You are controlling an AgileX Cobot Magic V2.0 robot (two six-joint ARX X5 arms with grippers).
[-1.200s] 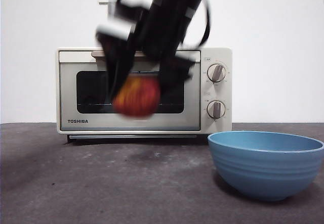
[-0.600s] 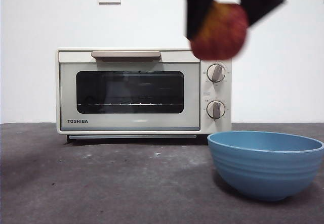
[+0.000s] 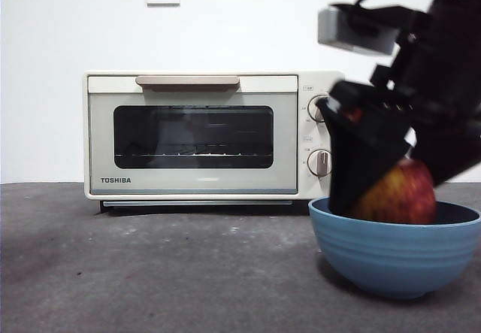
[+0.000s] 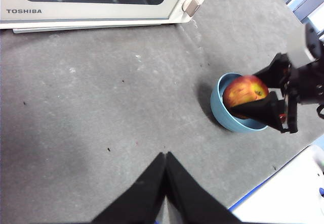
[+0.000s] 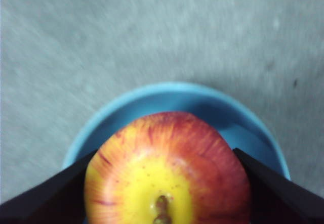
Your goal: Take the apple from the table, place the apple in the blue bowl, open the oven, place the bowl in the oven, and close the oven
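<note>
Apple [image 5: 167,171] clamped between right gripper [image 3: 391,171] jaws, partly below blue bowl [image 3: 394,254] rim. Left gripper [image 4: 165,155] jaws closed, empty, above bench [image 4: 96,107].

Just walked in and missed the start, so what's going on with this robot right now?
The right gripper holds the apple between its jaws and has it low over the blue bowl, partly below the rim. It has not let go yet. The left gripper waits with jaws shut above the bare table, holding nothing. The oven stands behind with its door closed.
</note>
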